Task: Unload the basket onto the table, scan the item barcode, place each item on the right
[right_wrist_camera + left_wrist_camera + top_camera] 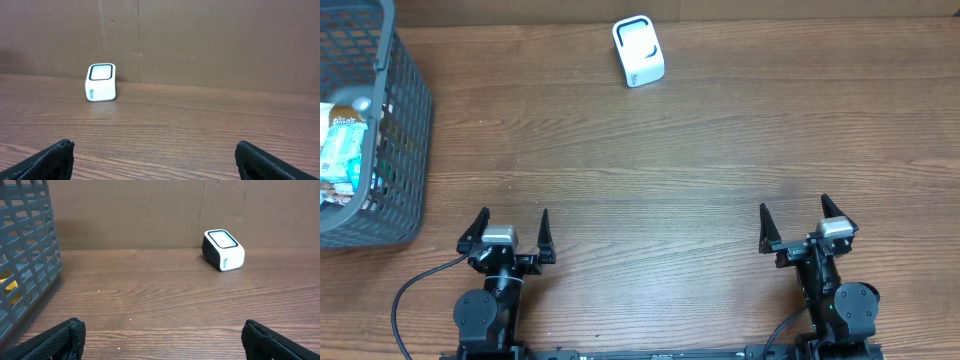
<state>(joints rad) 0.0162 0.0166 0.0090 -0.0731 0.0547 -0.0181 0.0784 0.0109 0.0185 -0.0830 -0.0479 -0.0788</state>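
Spread wide, pinching nothing, left tool [513, 222] and right tool [794, 215] are idling; scanner [638, 51] is sitting well ahead, basket [408, 130] left of both.

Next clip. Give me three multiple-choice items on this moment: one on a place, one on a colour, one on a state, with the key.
1. Where does the grey basket stand?
A. at the far-left edge of the table
B. midway between the two arms
C. right beside the scanner

2. What colour is the scanner's body?
A. red
B. white
C. yellow

3. How are the left hand and right hand?
A. both shut on a packet
B. one open, one shut
C. both open and empty

Key:
1 A: the overhead view shows it at the left border, far from the scanner.
2 B: every view shows a white casing with a dark-rimmed window.
3 C: both are spread wide with nothing between them.
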